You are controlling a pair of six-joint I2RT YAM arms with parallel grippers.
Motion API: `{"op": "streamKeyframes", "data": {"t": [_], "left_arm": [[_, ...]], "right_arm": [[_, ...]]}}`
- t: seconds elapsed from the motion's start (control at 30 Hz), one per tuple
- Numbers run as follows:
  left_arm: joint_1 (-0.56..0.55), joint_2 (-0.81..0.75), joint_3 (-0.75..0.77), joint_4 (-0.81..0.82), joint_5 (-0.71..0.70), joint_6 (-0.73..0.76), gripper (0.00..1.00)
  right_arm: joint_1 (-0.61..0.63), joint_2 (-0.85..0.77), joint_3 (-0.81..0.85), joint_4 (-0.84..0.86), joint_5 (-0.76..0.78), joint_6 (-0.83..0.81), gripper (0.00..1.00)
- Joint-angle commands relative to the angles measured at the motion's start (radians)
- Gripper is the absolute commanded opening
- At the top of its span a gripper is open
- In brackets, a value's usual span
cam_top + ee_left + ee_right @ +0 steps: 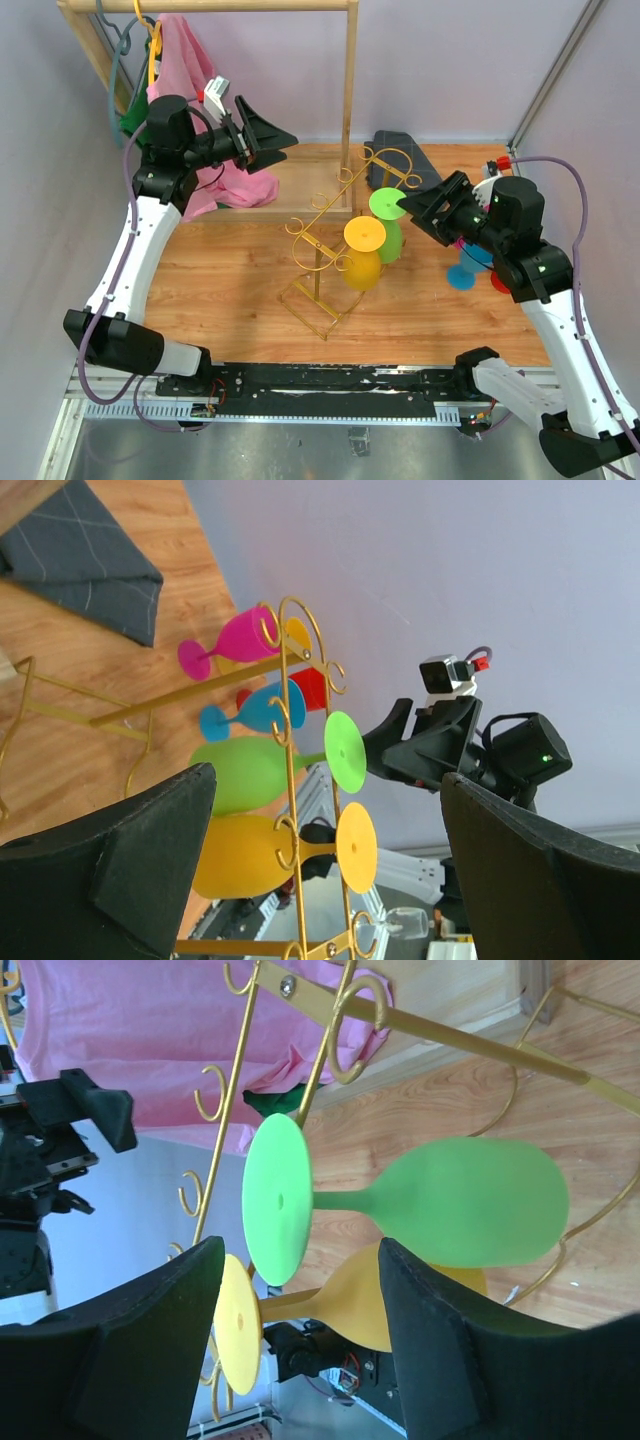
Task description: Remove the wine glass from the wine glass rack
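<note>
Green wine glass (470,1202) hangs facing the right gripper (300,1255), spread wide and empty; left gripper (325,778) likewise.

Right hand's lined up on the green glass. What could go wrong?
1. The yellow glass hangs right beside the green glass on the rack; a finger of the open right hand could knock it.
2. The rack is thin wire and unheld, the left hand being far off; a snagged foot could drag or tip it.
3. The blue glass sits close to the right arm; a retreat might sweep it.
</note>
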Motion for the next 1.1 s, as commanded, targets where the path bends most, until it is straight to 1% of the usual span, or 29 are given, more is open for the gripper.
{"op": "streamKeyframes", "data": {"t": [0.0, 0.1, 0.3, 0.53, 0.7, 0.77, 0.9, 1.07], "left_arm": [[0.007, -0.025, -0.025, 0.025, 0.055, -0.036, 0.99], [0.007, -0.024, -0.034, 0.03, 0.063, -0.036, 0.99], [0.007, -0.022, -0.047, 0.027, 0.079, -0.032, 0.99], [0.008, -0.013, -0.045, 0.032, 0.086, -0.029, 0.99], [0.008, -0.012, -0.047, 0.034, 0.088, -0.026, 0.99], [0.009, -0.012, -0.048, 0.033, 0.088, -0.023, 0.99], [0.008, -0.012, -0.049, 0.029, 0.084, -0.017, 0.99], [0.008, -0.01, -0.05, 0.026, 0.083, -0.012, 0.99]], "right_arm": [[0.044, -0.002, -0.006, 0.088, 0.029, 0.041, 0.6], [0.054, 0.008, -0.004, 0.098, 0.032, 0.047, 0.52], [0.07, 0.011, -0.031, 0.121, 0.04, 0.067, 0.38], [0.076, 0.008, -0.056, 0.134, 0.04, 0.082, 0.3], [0.077, -0.004, -0.068, 0.134, 0.049, 0.093, 0.14], [0.078, -0.008, -0.068, 0.134, 0.054, 0.093, 0.09], [0.077, -0.019, -0.064, 0.13, 0.066, 0.098, 0.03], [0.077, -0.033, -0.063, 0.126, 0.078, 0.113, 0.01]]}}
